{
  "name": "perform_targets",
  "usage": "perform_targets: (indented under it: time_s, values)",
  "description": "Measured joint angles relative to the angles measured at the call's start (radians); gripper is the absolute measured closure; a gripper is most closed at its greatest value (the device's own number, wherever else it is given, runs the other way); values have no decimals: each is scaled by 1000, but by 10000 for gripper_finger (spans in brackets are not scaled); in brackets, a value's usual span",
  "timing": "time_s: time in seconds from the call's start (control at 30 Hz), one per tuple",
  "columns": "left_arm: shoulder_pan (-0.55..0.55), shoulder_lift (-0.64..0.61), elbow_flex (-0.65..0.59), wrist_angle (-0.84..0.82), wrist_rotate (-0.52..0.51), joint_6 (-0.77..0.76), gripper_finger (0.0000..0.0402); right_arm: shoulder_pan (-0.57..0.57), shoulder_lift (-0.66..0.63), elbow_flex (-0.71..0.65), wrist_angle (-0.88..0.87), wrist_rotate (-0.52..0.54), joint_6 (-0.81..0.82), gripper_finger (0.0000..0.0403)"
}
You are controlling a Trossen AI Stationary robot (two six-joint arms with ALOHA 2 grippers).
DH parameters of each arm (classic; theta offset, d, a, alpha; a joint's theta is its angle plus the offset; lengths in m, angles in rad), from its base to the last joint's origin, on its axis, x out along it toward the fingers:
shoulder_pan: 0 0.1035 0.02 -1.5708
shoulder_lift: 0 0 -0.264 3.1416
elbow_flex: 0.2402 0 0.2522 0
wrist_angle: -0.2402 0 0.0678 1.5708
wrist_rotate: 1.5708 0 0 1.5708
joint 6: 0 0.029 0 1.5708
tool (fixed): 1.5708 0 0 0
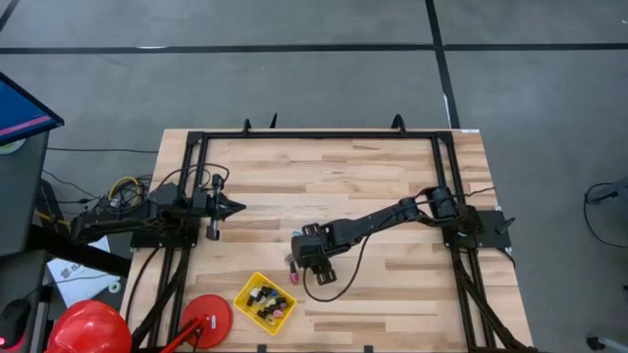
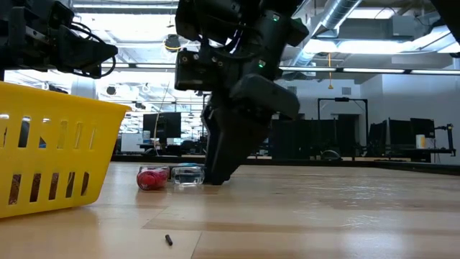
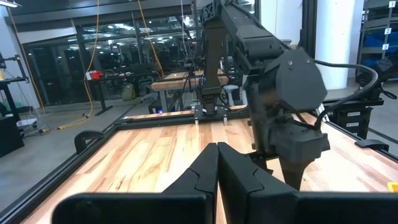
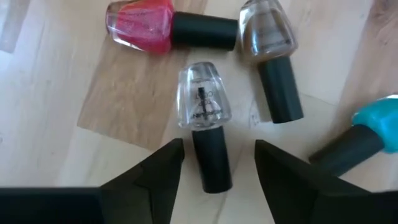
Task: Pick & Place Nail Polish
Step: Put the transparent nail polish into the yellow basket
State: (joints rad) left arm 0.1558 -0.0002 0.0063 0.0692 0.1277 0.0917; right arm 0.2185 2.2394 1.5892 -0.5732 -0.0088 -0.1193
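The right gripper (image 4: 217, 163) is spread open over the wooden table (image 4: 43, 93), its two dark fingers (image 4: 158, 171) on either side of the black cap of a clear bottle (image 4: 204, 96) lying flat. A pink bottle (image 4: 140, 23), a brownish bottle (image 4: 266, 28) and a teal bottle (image 4: 379, 121) lie near.

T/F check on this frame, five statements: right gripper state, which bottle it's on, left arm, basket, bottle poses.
1. The right gripper is open. True.
2. Its fingers straddle the cap of the red bottle. False: they straddle the clear bottle.
3. The left gripper is down at the bottles. False: it waits at the table's left side, shut.
4. The yellow basket already holds bottles. True.
5. The loose bottles stand upright. False: they lie on their sides.
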Motion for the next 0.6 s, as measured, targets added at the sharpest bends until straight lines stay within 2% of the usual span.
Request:
perform_targets:
  time_s: [0.17,0.4,0.6]
  values:
    - [0,0,0,1,0,0,401,1,11,1,-16,2,9,245]
    - [0,0,0,1,0,0,401,3,11,1,-36,2,59,354]
    - [0,0,0,1,0,0,401,11,11,1,-41,5,68,358]
